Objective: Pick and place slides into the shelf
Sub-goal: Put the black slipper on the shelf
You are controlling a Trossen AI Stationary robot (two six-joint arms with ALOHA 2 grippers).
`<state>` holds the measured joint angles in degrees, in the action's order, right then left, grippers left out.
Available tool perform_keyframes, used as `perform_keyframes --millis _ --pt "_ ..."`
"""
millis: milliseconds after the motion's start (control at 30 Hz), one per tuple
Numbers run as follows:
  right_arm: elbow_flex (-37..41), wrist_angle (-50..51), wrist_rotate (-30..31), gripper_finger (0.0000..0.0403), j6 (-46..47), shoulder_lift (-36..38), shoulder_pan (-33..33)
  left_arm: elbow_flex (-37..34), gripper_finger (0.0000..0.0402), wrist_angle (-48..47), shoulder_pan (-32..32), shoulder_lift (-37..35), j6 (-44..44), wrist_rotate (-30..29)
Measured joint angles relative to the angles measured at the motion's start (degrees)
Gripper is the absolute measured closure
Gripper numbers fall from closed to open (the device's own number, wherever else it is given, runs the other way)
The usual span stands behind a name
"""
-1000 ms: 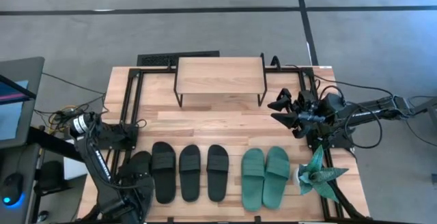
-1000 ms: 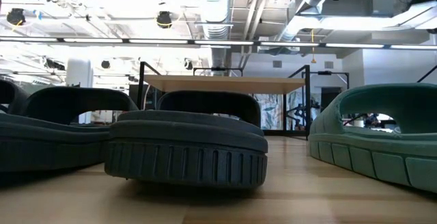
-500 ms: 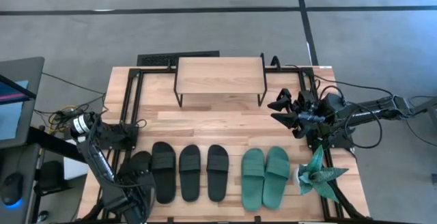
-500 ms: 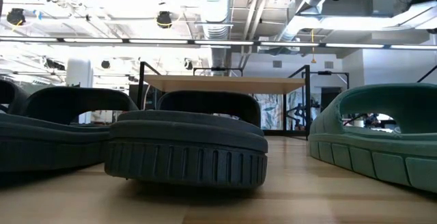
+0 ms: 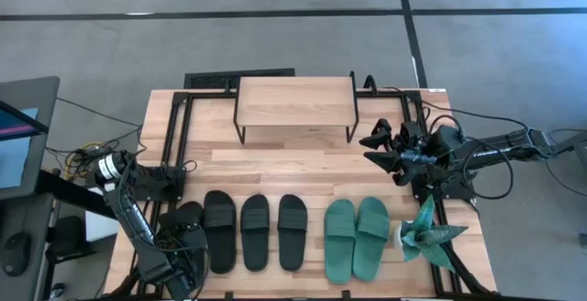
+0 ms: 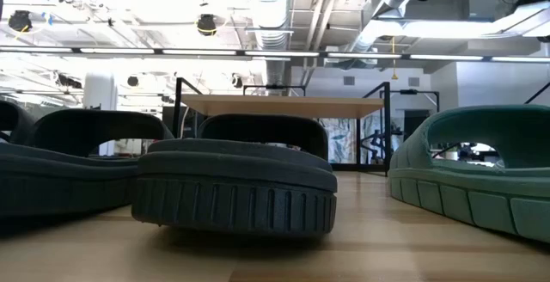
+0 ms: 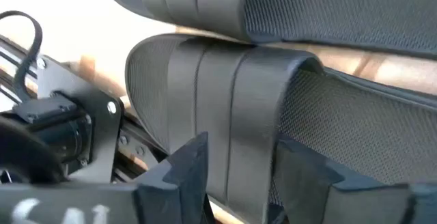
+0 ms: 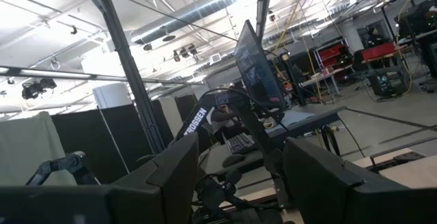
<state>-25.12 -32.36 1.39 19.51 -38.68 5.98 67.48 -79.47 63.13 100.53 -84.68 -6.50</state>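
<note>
Four black slides lie in a row near the table's near edge, beside two teal slides [image 5: 339, 239] [image 5: 371, 237]. My left gripper [image 5: 182, 248] is low over the leftmost black slide [image 5: 188, 220], which the arm partly hides. In the left wrist view the gripper [image 7: 239, 157] is open, with a finger on each side of that slide's wide strap [image 7: 232, 94]. My right gripper [image 5: 381, 145] waits open at the table's right, above the wood. The shelf [image 5: 295, 102] stands on its black legs at the far edge. In the low view a black slide [image 6: 234, 183] and a teal slide [image 6: 481, 170] lie before the shelf [image 6: 284, 104]. My left gripper straddles the edge of the leftmost black slide's strap [image 7: 239, 183], one finger [image 7: 188, 173] on its outer side and one finger [image 7: 300, 176] on the other. I cannot tell whether either finger touches the strap. The slide lies flat on the table.
The other black slides [image 5: 219, 230] [image 5: 254, 231] [image 5: 292, 230] lie close beside the leftmost one. A spiky teal paper plant [image 5: 426, 232] stands at the near right corner. Bare wood [image 5: 293, 168] lies between the slides and the shelf. Cables and a metal frame border the table's left edge [image 5: 160, 186].
My left arm has come down a little over the leftmost black slide. The slides, the shelf and my right arm have stayed where they were.
</note>
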Motion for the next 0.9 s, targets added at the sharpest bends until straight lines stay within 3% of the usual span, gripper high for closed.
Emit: perform_keyframes --millis 167,333,567,733,900 --pt "0.0 0.0 0.13 0.0202 0.0 0.0 0.0 -2.29 0.0307 1.62 -0.05 -0.02 -0.5 0.2" --pt "0.0 0.0 0.13 0.0202 0.33 0.0 0.04 -3.05 0.0388 2.5 -0.82 -0.07 -2.81 1.07" --pt "0.0 0.0 0.11 0.0202 1.65 0.0 0.04 -0.48 0.0397 -2.88 -0.98 0.04 -7.87 0.72" --pt "0.0 -0.02 0.11 0.0202 2.08 0.0 0.04 5.77 0.0399 -10.25 -0.94 0.04 -9.64 0.45" --pt "0.0 -0.02 0.11 0.0202 2.05 0.0 0.04 11.4 0.04 -10.37 -0.94 -0.04 -8.57 -1.01"
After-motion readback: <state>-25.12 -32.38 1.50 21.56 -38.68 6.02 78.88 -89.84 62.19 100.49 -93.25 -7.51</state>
